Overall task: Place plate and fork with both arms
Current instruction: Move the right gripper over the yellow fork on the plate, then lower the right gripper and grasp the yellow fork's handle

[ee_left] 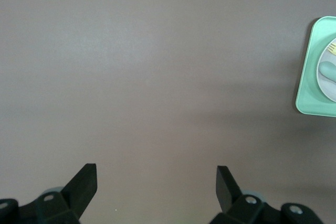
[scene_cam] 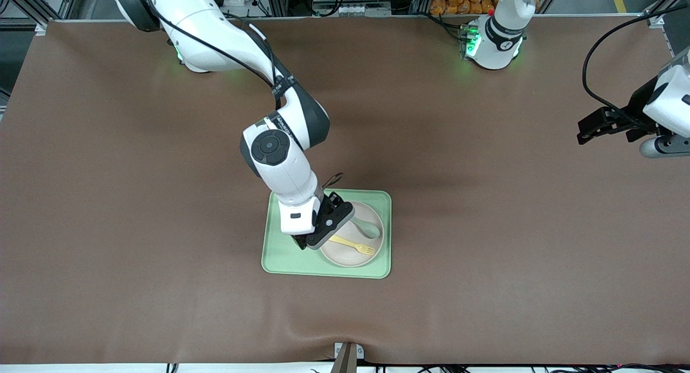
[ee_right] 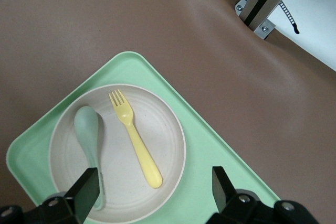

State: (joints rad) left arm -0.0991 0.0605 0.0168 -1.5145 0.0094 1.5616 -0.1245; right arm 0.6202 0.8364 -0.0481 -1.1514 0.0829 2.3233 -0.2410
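Big table (scene_cam: 108,200) covered in a plain brown mat, slightly wrinkled along the edge nearest the front camera. Only thing sitting straight on it is a light-green tray (scene_cam: 285,262), roughly mid-table, a bit closer to that same edge.

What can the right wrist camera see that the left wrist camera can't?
Only the right wrist view shows the whole plate with the yellow fork and the spoon lying on it in full, the open right pincer hanging over them, and a metal frame post at the table's edge. Only the left wrist view shows the open left pincer over bare brown table. Both show the green tray.
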